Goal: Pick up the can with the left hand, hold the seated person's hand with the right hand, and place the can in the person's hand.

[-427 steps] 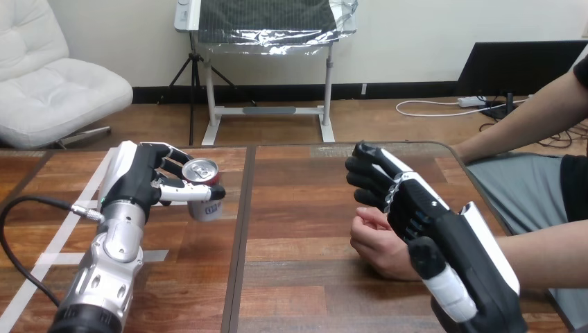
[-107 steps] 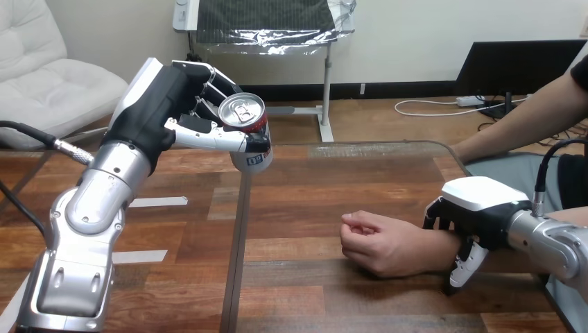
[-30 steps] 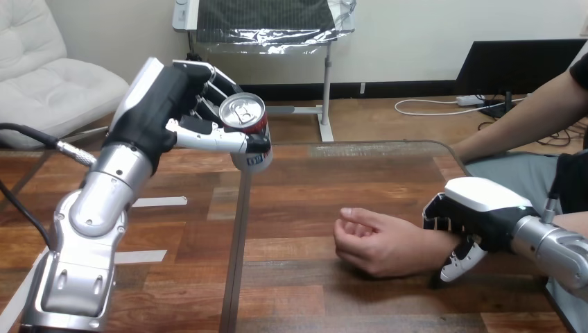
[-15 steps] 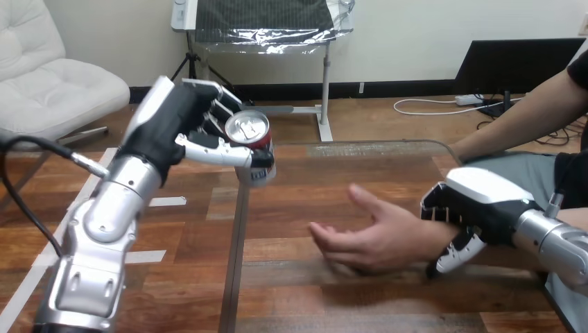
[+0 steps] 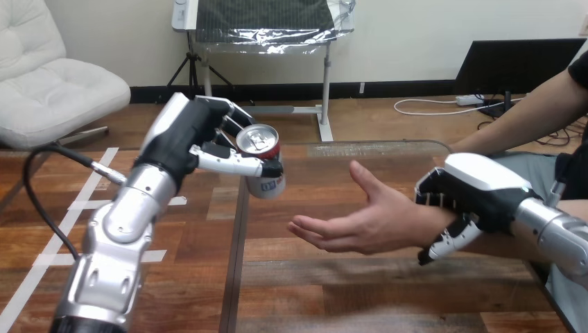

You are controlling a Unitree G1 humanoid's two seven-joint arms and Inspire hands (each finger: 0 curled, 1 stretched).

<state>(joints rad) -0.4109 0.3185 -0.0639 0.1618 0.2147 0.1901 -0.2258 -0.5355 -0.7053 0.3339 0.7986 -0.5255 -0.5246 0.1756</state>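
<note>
Landmark: the person's hand (image 5: 364, 220), thumb up, flat and spread, above the desk (image 5: 312, 284)
Surface: the desk is glossy brown wooden planking with visible grain, and it lies beneath the person's hand and extends past it on all sides
Joint: a dark straight seam (image 5: 233, 277) between two desk sections, to the left of the person's hand
Markings: flat white tape strips (image 5: 82, 205) stuck to the desk, well to the left of the person's hand
Task item: the can (image 5: 266, 183) is a metal cylinder with a silver lid and pull tab, a red band under the rim and a white lower wall; it is held clear of the desk, near the tips of the person's hand on their left, higher than the palm and not touching it
Robot left: the left hand (image 5: 186, 135) is black with a white back shell on a silver forearm, left of the person's hand and apart from it
Left fingers: curled round the can, thumb (image 5: 232, 161) across its near wall, the rest behind its far wall; gripping the can
Robot right: the right hand (image 5: 478, 191), with a smooth white shell on top, sits over the wrist just right of the person's hand
Right fingers: bent down over the wrist, with one jointed black-and-white tip (image 5: 444, 243) hooked beneath it; closed round the person's wrist
</note>
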